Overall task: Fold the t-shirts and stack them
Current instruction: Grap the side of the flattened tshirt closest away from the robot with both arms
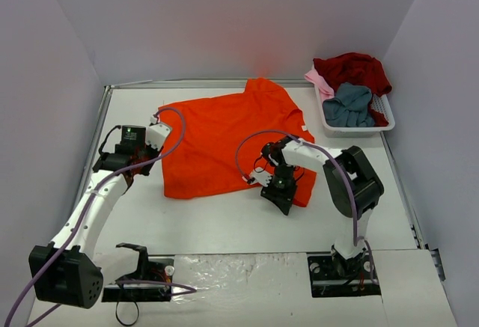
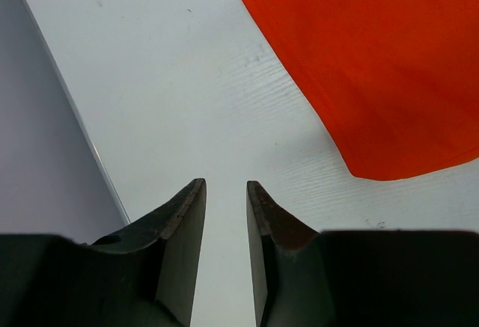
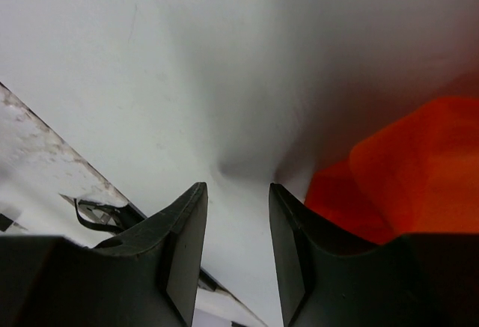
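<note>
Orange shirt (image 1: 224, 144): spread flat mid-desk (image 1: 224, 226), collar right, hem left. Left gripper (image 2: 225, 185): fingers parted, empty, just off shirt's left edge. Right gripper (image 3: 238, 186): fingers parted, empty, at near-right sleeve, likely nearer cloth

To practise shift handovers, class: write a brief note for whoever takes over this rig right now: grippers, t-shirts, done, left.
Left gripper: open, empty, over bare table beside the left edge of the orange-red t-shirt.
Right gripper: open, empty, at its near right corner.
That shirt lies spread, unfolded.
Dark red t-shirt, grey-blue t-shirt, pale pink t-shirt: bunched in the white basket, far right.
Done: nothing folded.
Left: fold all four, stack.
</note>
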`<action>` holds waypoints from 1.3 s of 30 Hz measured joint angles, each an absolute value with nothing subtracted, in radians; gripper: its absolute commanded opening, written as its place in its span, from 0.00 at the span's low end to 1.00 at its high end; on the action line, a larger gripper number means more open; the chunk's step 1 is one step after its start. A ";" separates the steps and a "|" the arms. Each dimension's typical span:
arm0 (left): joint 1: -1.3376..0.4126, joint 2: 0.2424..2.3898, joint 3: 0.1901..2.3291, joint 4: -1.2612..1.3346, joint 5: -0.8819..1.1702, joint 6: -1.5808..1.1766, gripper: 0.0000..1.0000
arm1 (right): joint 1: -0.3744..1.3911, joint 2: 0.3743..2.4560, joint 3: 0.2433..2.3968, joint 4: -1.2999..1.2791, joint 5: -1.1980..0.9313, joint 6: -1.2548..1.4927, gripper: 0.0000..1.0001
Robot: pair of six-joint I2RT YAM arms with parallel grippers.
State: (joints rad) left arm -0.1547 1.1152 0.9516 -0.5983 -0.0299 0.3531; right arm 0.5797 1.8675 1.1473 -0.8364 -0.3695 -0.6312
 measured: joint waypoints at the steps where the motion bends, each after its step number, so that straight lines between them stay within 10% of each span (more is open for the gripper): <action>1: -0.154 1.115 0.952 -0.599 -0.030 0.353 0.27 | 0.577 1.860 1.136 -0.843 -0.359 -0.632 0.35; 28: -0.157 1.114 0.952 -0.673 0.128 0.400 0.15 | 0.472 1.603 1.282 -1.021 -0.415 -0.707 0.27; 39: -0.321 1.112 0.866 -0.673 0.102 0.461 0.25 | 0.257 1.629 1.249 -0.873 -0.303 -0.653 0.27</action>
